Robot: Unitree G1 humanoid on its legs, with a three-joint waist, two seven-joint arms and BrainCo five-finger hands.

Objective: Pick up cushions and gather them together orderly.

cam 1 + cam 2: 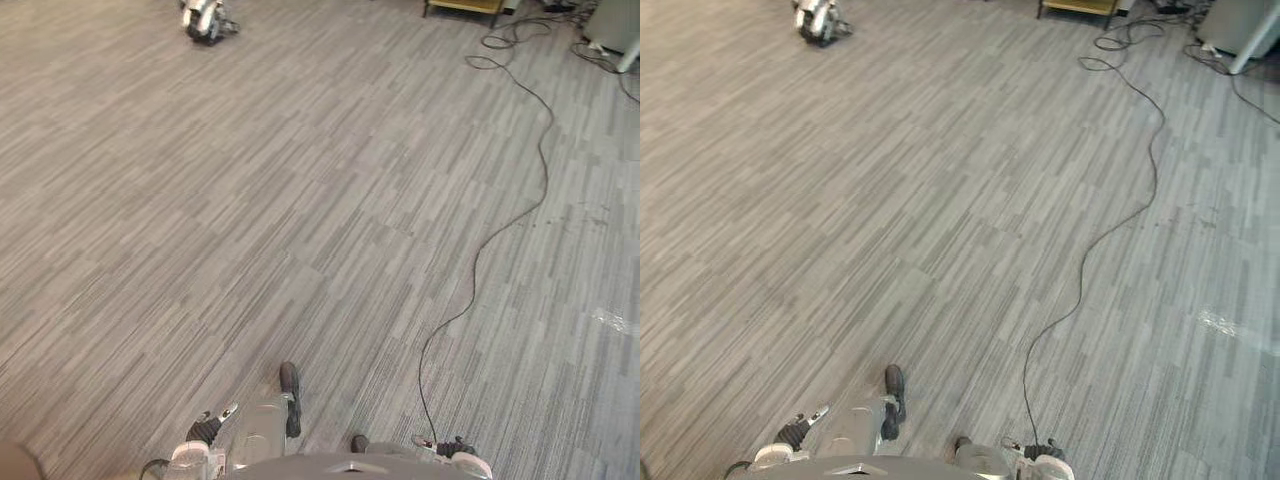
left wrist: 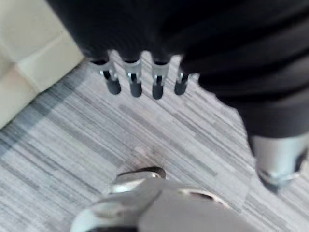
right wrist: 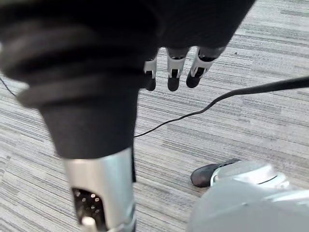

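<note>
Hidden or cut off: the cream cushion (image 2: 29, 53) is cropped by the frame edge in the left wrist view, so that one corner portion with a seam across it is what can be seen. A pale sliver at the bottom left corner of the left eye view may belong to the same cushion, but this cannot be told. At the far side of the grey striped floor (image 1: 300, 200), a small silver-and-dark object (image 1: 205, 20) is too small to identify. A piece of wooden furniture (image 1: 462, 6) and a white object (image 1: 615, 35) are both cut by the upper frame edge.

Cushion and fingers: the cushion rests on the floor beside the left hand (image 1: 205, 430), which hangs low at the robot's left side. The fingers (image 2: 157, 82) of this hand point straight down in a row, dark tips toward the floor. They are near the cushion's edge yet apart from it, with a strip of floor between. The thumb (image 2: 277, 164) stands off to one side; the hand is relaxed and empty.

The right hand (image 1: 452, 447) hangs low at the robot's right side, over the floor and well apart from the cushion. In the right wrist view its fingers (image 3: 174, 72) are straight and side by side, with the thumb (image 3: 99, 193) held away from them in the foreground; nothing lies between them
</note>
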